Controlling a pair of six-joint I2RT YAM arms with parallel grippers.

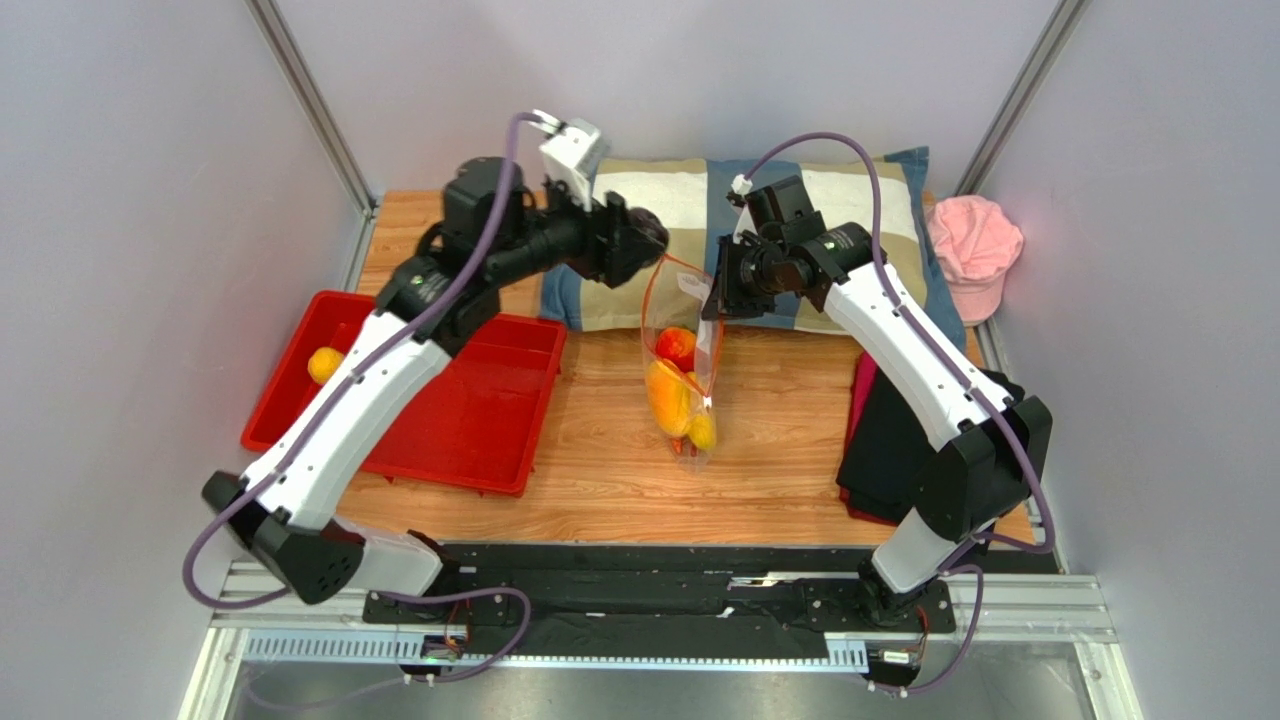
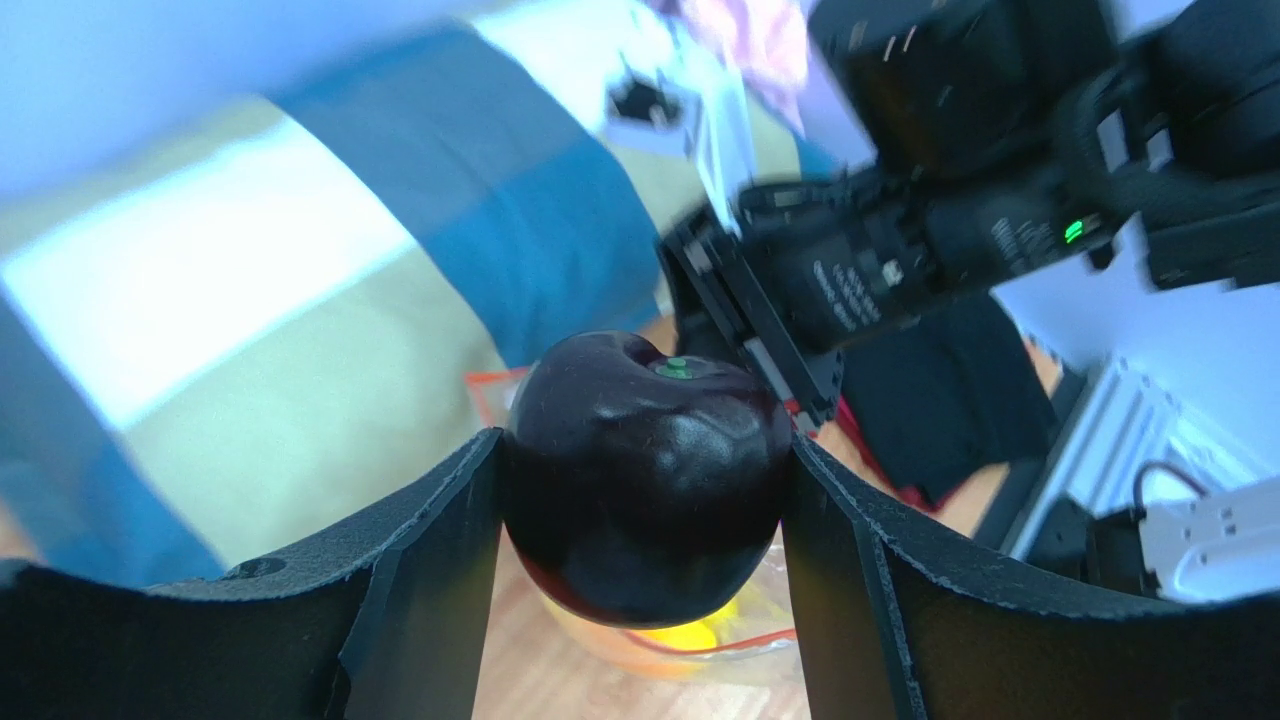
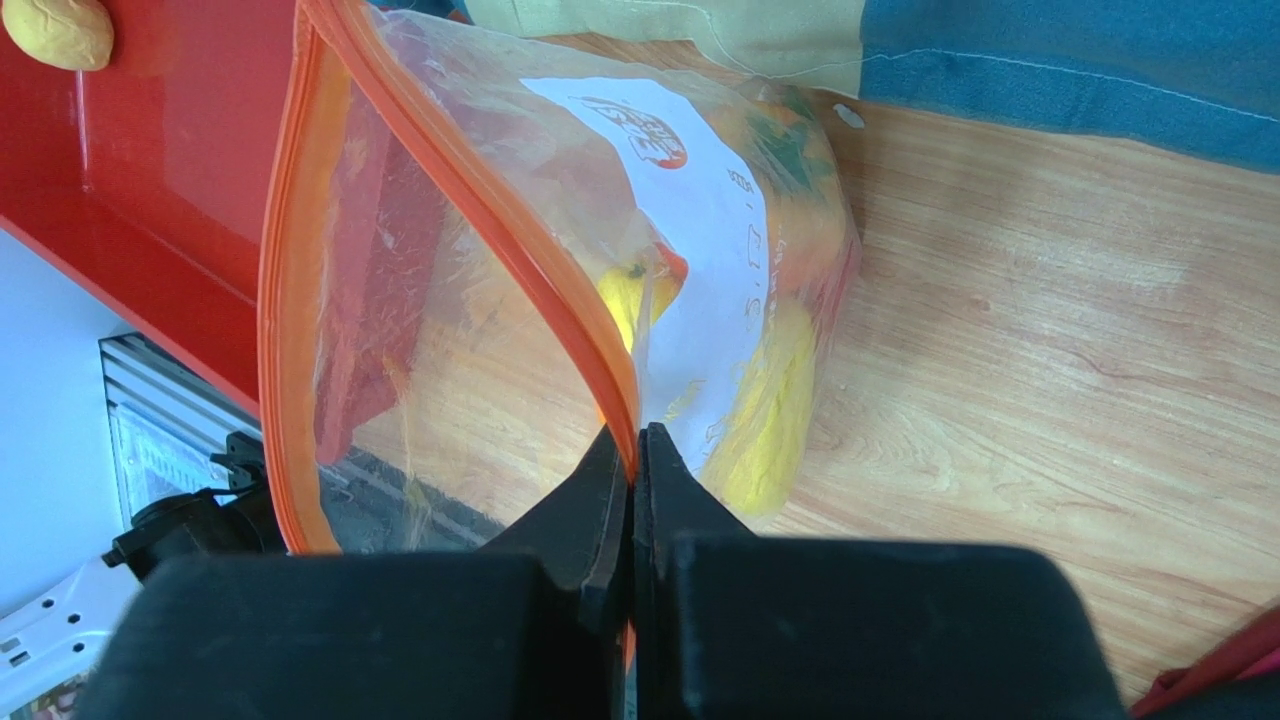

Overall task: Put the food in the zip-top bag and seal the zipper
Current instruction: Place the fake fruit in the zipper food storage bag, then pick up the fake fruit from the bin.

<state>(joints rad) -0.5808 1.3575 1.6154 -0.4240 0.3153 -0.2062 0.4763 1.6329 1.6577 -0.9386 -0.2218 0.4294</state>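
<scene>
**Fig. Loading stage: bag mouth held open, dark fruit poised over it.**
Left gripper [image 1: 643, 240]: jaws clamped on the dark purple fruit [image 2: 646, 495], one finger on each flank, above the mouth of the zip-top bag [image 1: 684, 375]. Right gripper [image 3: 634, 443]: jaws pressed together on the zipper [image 3: 281, 330], lifting that edge so the mouth gapes (the slider tab cannot be made out). In the bag lie yellow and orange pieces [image 3: 774, 405] and a red piece [image 1: 675, 345]. At nine o'clock from the bag, the red tray [image 1: 466, 420] holds one yellow fruit [image 1: 325, 365] at its own nine o'clock end; the checked pillow [image 1: 676, 195] lies at twelve. Judged progress: most food is bagged. Left to do: releasing the dark fruit, bagging the tray fruit, sealing.
</scene>
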